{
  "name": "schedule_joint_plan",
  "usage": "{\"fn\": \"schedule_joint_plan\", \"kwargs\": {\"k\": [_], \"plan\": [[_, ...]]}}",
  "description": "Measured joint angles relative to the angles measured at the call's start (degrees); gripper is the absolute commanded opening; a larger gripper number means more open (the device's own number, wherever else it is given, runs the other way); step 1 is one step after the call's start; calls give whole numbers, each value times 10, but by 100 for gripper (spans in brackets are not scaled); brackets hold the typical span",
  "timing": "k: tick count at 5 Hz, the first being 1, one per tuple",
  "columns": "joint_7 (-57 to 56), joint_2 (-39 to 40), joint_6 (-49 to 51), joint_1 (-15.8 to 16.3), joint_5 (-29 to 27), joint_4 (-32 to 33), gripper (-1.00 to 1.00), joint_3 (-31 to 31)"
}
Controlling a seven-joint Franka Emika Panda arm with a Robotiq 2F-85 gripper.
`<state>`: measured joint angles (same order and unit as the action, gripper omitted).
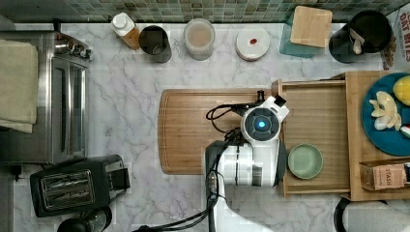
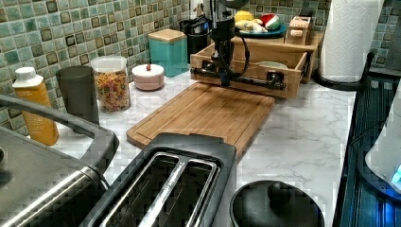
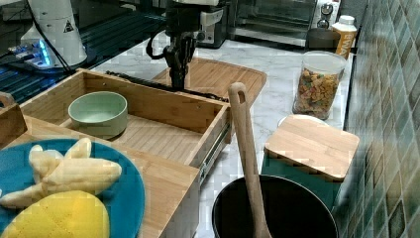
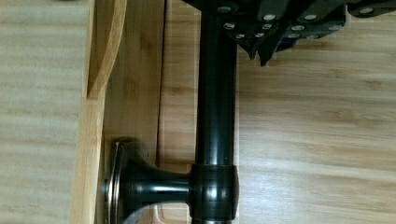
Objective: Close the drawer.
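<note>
My gripper [image 2: 224, 78] down at the drawer's black bar handle [image 2: 246, 80], fingers nearly closed, drawer [image 1: 314, 135] pulled out over the cutting board [image 1: 193, 130], green bowl [image 1: 305, 161] inside

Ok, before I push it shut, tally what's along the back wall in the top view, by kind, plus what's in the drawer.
Bottles: 1, orange bottle
Cups: 2, dark cup, black utensil holder
Jars: 1, clear jar
Lidded dishes: 1, white dish
Canisters: 1, teal canister
In the drawer: 1, green bowl
Total: 7
</note>
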<state>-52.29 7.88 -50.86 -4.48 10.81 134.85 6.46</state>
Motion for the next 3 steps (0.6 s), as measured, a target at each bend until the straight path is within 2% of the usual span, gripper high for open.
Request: {"fn": "schedule_joint_plan", "kwargs": {"k": [1, 3], "plan": [[-72, 13, -12, -15, -10, -9, -100, 0], [-122, 40, 6, -50, -24, -47, -100, 17]]}}
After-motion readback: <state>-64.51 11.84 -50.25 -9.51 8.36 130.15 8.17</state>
